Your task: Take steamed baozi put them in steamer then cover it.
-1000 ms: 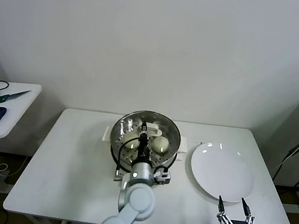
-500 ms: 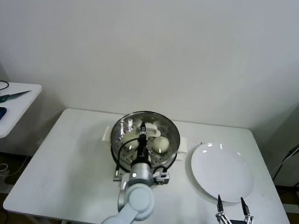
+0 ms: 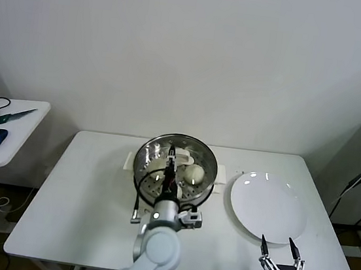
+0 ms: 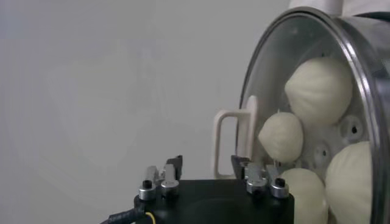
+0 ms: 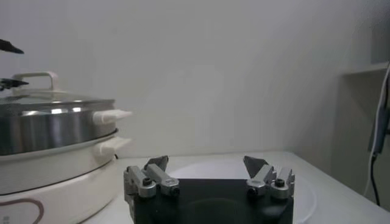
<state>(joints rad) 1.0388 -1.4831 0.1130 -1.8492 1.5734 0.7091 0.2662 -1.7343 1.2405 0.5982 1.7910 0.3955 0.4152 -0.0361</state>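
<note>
The steamer (image 3: 210,173) stands mid-table on its cream-white base, with the glass cover (image 4: 274,73) lying on it. Through the glass I see several cream-white baozi (image 4: 318,90) on the perforated floor; two baozi (image 3: 193,173) show in the head view. My left gripper (image 4: 206,163) hangs over the cover, open, its fingers standing either side of the white handle (image 4: 250,131) without squeezing it. My right gripper (image 3: 280,254) waits open and empty near the table's front edge, in front of the plate.
An empty white plate (image 3: 267,208) lies to the right of the steamer. In the right wrist view the steamer (image 5: 49,128) is off to one side with its side handles sticking out. A small side table (image 3: 9,134) with a mouse and cables stands far left.
My left gripper has opened off the cover's handle and drawn back a little toward me. The cover stays on the steamer. The right arm has hardly moved.
</note>
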